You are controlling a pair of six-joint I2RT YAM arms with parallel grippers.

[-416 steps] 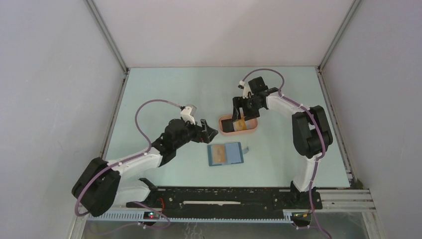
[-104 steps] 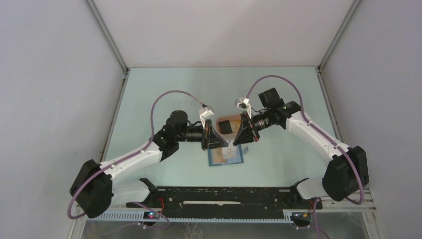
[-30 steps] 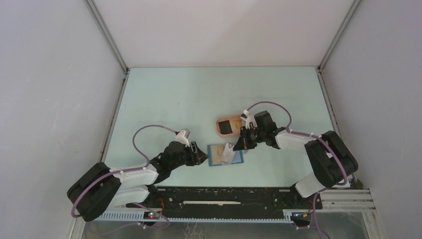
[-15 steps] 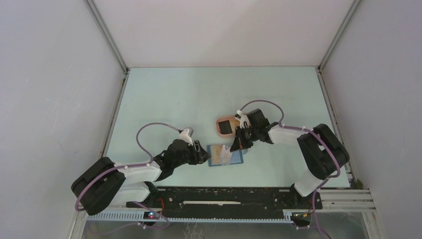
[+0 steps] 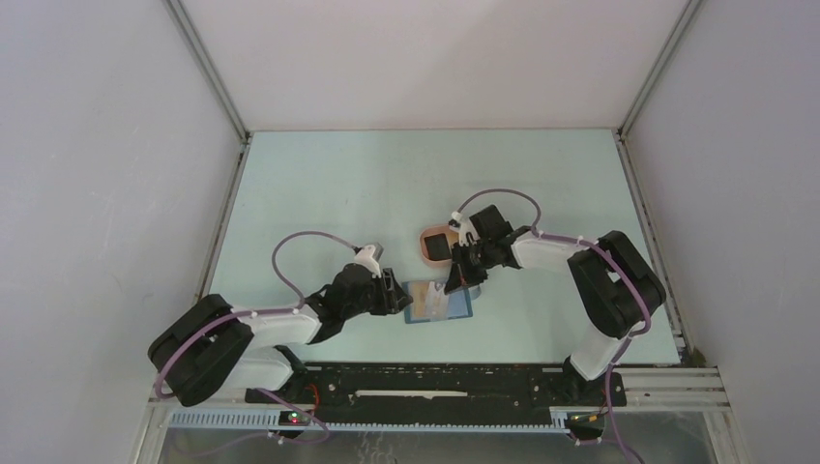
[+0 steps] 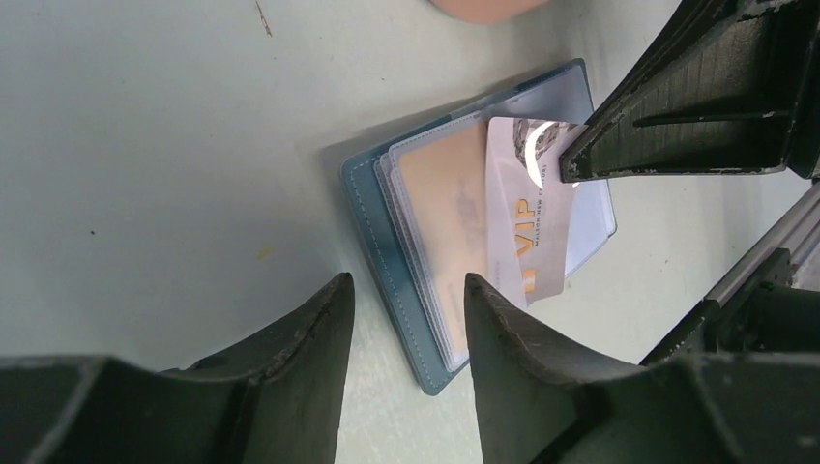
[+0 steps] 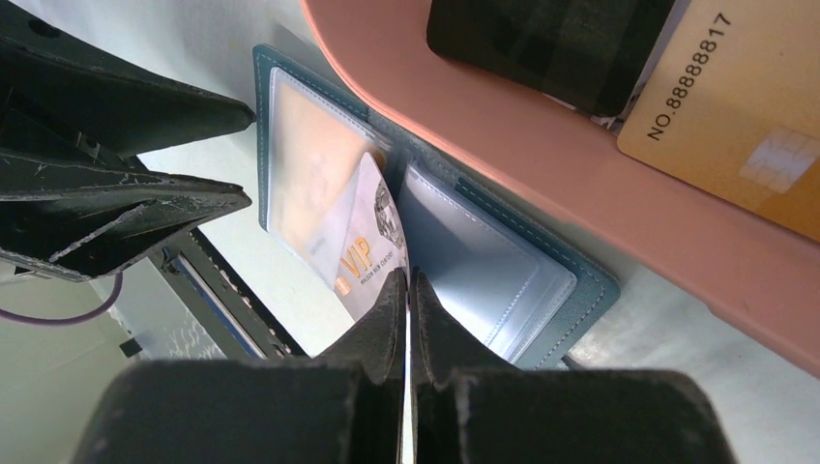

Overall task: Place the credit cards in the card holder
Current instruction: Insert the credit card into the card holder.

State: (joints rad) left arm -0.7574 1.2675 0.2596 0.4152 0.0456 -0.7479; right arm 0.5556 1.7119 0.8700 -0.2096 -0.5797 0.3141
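the right end effector (image 7: 407, 290) is pinched shut on the vip card (image 7: 363, 256), over the open wallet (image 6: 377, 203) by the desk's (image 6: 145, 145) near edge. the left end effector (image 6: 408, 285) stands half open, empty, at the wallet's left edge. pin that edge, then slide the card flat into a sleeve.

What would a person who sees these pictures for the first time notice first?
The right gripper pinches a silver VIP card over the open blue card holder, at the front middle of the table. The left gripper stands open close to the holder's left edge. Just behind, a pink tray holds a black card and a gold card.
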